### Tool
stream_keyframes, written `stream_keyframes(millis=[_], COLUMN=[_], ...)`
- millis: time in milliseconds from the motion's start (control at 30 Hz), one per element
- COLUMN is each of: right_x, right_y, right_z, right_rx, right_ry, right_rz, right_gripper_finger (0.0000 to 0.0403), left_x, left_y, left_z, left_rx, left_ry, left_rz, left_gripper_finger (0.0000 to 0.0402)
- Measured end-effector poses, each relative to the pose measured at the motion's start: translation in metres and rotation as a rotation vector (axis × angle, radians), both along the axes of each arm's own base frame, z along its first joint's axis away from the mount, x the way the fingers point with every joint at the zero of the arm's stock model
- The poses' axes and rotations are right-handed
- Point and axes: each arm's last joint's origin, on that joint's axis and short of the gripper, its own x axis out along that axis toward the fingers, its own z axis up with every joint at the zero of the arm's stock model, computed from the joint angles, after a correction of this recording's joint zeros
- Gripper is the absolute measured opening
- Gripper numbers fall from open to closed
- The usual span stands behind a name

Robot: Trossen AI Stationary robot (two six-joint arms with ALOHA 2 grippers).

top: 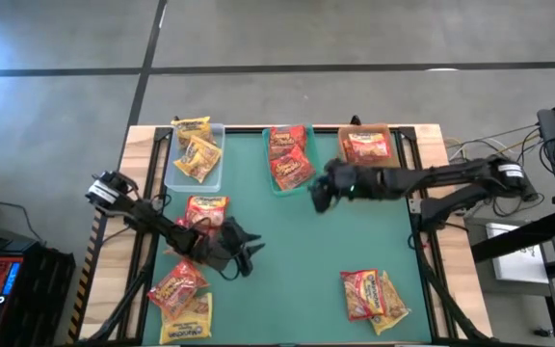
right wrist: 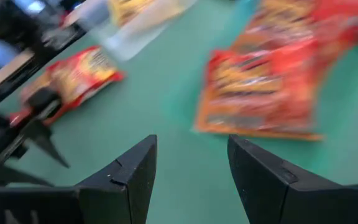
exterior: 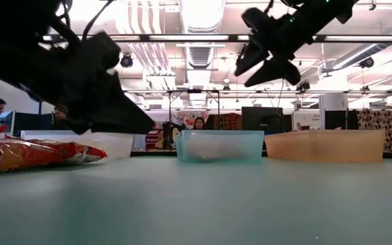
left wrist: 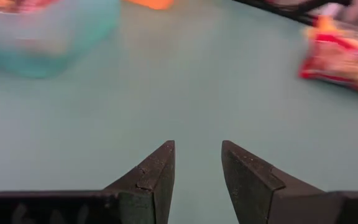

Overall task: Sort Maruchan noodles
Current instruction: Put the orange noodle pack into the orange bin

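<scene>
The green worktop (top: 306, 251) carries three trays along its far edge: a clear tray (top: 197, 154) on the left with yellow packets (top: 197, 149) in it, a teal tray (top: 289, 159) in the middle with orange-red packets (top: 287, 159), and a tan tray (top: 366, 146) on the right holding a red packet (top: 366, 147). More Maruchan noodles lie loose on the worktop: a cluster (top: 183, 294) at the near left corner, one red packet (top: 206, 210) just behind the left arm, and a small pile (top: 374, 294) at the near right. The left gripper (top: 243, 253) hovers low over bare worktop beside the near-left cluster, its fingers (left wrist: 160, 171) apart with nothing between them. The right gripper (top: 322, 193) hangs raised just beside the teal tray's near end, fingers (right wrist: 132, 174) spread and empty; the orange-red packet under it appears to lie in that tray, though the wrist view is blurred.
</scene>
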Motion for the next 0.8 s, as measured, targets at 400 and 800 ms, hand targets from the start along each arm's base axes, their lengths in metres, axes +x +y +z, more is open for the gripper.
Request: stream_keyframes(millis=[400, 800], right_x=[0.045, 0.047], right_y=[0.089, 0.114], right_z=[-0.036, -0.051], right_rx=[0.086, 0.121], right_ry=[-0.172, -0.155], right_rz=[0.238, 0.296], right_gripper_finger=[0.0185, 0.0185], left_x=[-0.025, -0.082], left_y=[-0.044, -0.037], left_z=[0.019, 0.062], left_rx=[-0.119, -0.177], left_ry=[0.017, 0.443], left_rz=[-0.161, -0.026], left_gripper_finger=[0.0116, 0.0116])
